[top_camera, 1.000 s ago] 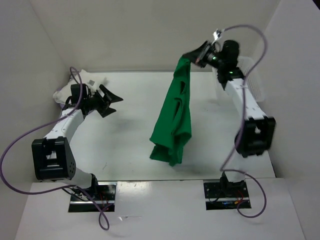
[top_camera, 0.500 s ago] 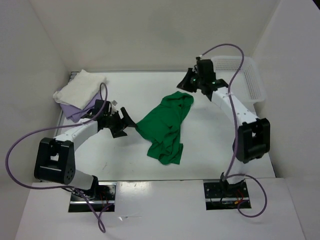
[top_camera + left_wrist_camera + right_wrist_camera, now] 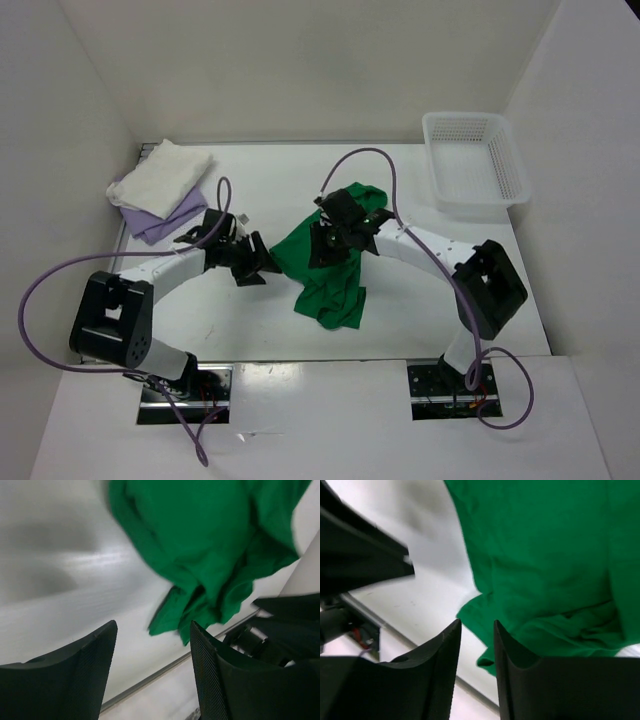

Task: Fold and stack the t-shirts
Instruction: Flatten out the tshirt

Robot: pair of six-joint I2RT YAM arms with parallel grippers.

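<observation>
At 6 o'clock the two arm bases [image 3: 185, 385] are bolted to a white ledge, with purple cables [image 3: 40, 300] looping off them. Past them is the white table [image 3: 250, 325], smooth with a slight sheen, closed in by plain white walls [image 3: 300, 70] on three sides.

At the table's centre the bright green t-shirt [image 3: 330, 290] lies crumpled on the surface. The left gripper [image 3: 258, 265] sits at the shirt's 9 o'clock edge, jaws spread and empty. The right gripper [image 3: 325, 245] hovers over the shirt's middle, fingers slightly parted and pinching nothing.

In the 10 o'clock corner the cream white t-shirt [image 3: 170, 170] lies folded on the lavender t-shirt [image 3: 165, 218]. At 2 o'clock a white mesh basket [image 3: 437, 170] sits by the right wall.
</observation>
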